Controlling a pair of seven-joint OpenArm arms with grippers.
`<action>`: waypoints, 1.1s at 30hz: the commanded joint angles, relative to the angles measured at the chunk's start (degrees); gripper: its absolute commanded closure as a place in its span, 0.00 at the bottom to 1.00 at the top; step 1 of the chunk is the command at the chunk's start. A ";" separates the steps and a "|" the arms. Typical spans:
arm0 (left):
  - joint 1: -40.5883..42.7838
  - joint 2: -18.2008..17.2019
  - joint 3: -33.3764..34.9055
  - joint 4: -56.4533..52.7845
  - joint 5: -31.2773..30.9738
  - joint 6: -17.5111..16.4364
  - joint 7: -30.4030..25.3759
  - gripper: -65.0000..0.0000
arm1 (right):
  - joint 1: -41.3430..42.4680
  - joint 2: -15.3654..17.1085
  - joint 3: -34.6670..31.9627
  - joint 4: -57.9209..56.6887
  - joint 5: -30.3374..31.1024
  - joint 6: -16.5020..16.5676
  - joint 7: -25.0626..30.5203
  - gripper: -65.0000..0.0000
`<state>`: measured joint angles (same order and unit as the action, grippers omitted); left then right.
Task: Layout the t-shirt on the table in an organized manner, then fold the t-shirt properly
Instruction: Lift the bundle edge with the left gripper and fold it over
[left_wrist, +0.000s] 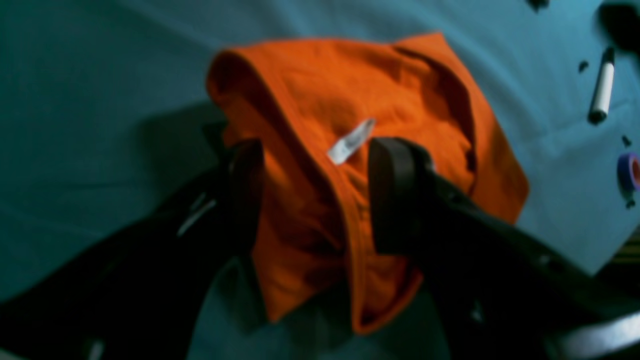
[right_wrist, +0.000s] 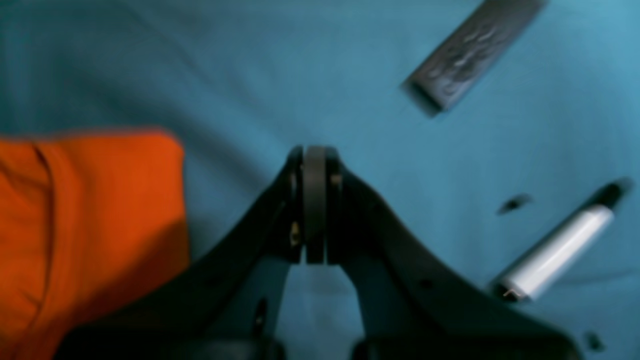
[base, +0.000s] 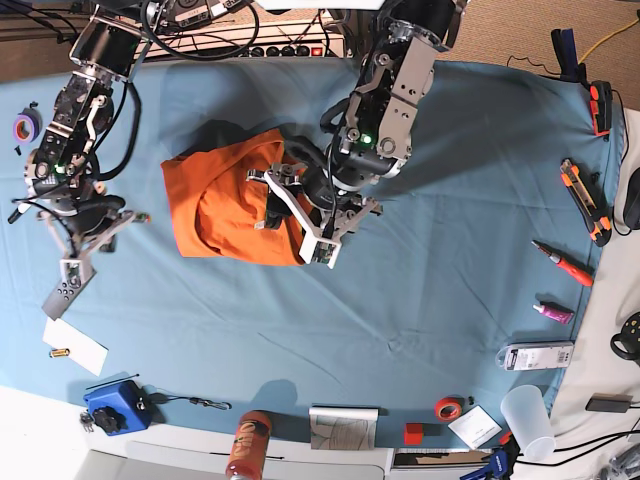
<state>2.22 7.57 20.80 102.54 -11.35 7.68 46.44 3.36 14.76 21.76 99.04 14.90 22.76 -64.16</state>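
The t-shirt (left_wrist: 360, 150) lies crumpled on the counter (left_wrist: 100, 100), its white neck tag (left_wrist: 351, 142) facing up. In the left wrist view the left tool (left_wrist: 320, 195) stands about half open, one finger on each side of a raised fold by the collar; whether the pads press the cloth I cannot tell, as the picture is blurred. A white marker (left_wrist: 601, 92) and a purple tape roll (left_wrist: 629, 171) lie toward the counter's right edge in this view, well apart from the shirt.

In the right wrist view the right tool (right_wrist: 314, 200) is clenched, pads together, grasping nothing, over bare cloth. The shirt's edge (right_wrist: 90, 225) is cut off at the left. A white marker (right_wrist: 555, 250) and a dark flat bar (right_wrist: 470, 50) lie on the counter's other side.

In the base view the shirt (base: 225, 200) sits toward the counter's (base: 420, 330) far left-centre, partly hidden by the left arm. The right tool (base: 75, 275) hovers near the left edge, beside a white card (base: 75, 345). Small tools and an orange-lidded bottle (base: 247, 447) line the right and near edges.
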 joint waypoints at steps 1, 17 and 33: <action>-0.26 1.43 0.09 0.31 -0.24 -0.20 -1.01 0.48 | 1.07 0.76 0.22 -0.33 0.04 0.74 1.07 1.00; 0.61 1.43 0.07 -11.80 -0.31 4.31 -2.97 0.48 | 1.07 0.63 -0.04 -2.43 0.04 1.07 -0.74 1.00; -0.76 1.43 0.07 -11.80 -12.92 -4.98 -1.46 1.00 | 1.07 0.66 0.00 -2.43 0.22 1.03 0.42 1.00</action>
<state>2.24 7.57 20.56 89.89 -23.46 3.07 45.32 3.33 14.57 21.58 95.61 14.85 23.81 -65.23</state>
